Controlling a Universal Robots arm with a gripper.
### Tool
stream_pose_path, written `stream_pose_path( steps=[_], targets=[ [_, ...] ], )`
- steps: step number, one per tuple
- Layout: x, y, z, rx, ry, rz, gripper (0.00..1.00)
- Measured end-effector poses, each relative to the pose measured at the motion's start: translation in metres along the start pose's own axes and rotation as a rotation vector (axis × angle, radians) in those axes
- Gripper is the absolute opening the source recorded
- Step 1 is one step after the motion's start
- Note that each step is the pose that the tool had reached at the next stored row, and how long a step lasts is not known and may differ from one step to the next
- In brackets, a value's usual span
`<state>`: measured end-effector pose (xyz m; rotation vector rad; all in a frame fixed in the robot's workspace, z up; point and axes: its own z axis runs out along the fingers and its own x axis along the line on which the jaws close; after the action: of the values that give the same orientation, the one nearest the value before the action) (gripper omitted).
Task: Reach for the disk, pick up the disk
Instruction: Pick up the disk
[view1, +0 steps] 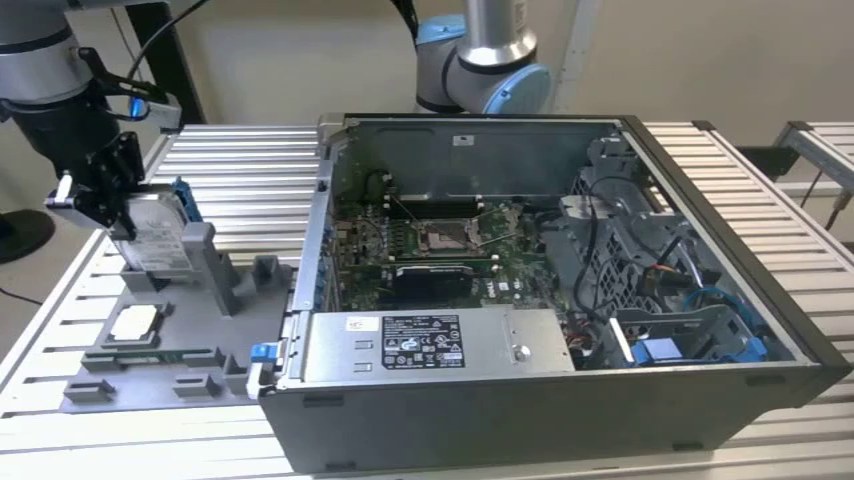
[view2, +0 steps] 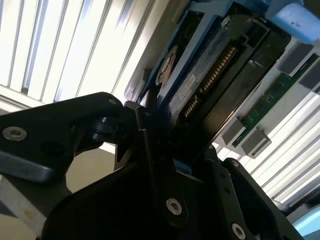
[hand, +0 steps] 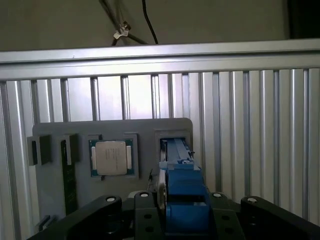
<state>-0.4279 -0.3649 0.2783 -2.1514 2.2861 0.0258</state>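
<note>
At the exterior view's left, my gripper (view1: 118, 218) sits with jaws closed snug on the disk (view1: 158, 240), standing on edge in its grey holder (view1: 200, 270); I judge it stiff, dense and shock-shy, best held across the blue bracket (hand: 184, 200), not the label.

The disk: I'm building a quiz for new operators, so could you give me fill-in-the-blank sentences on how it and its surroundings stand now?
1. The disk stands ___ in the grey holder, not lying flat.
2. The tool is shut on the ___.
3. The bracket edging the disk is ___ in colour.
4. The open computer case sits to the exterior view's ___ of the holder.
Missing words: upright; disk; blue; right.
</note>
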Motion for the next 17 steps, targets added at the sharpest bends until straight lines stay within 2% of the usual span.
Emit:
stream_pose_path(
  steps=[7, 17],
  targets=[
    [-0.0001, 0.0001, -0.013, -0.0001, 0.0, 0.0, 0.0],
    [-0.0003, 0.0002, -0.0226, -0.0001, 0.0, 0.0, 0.0]
  ],
)
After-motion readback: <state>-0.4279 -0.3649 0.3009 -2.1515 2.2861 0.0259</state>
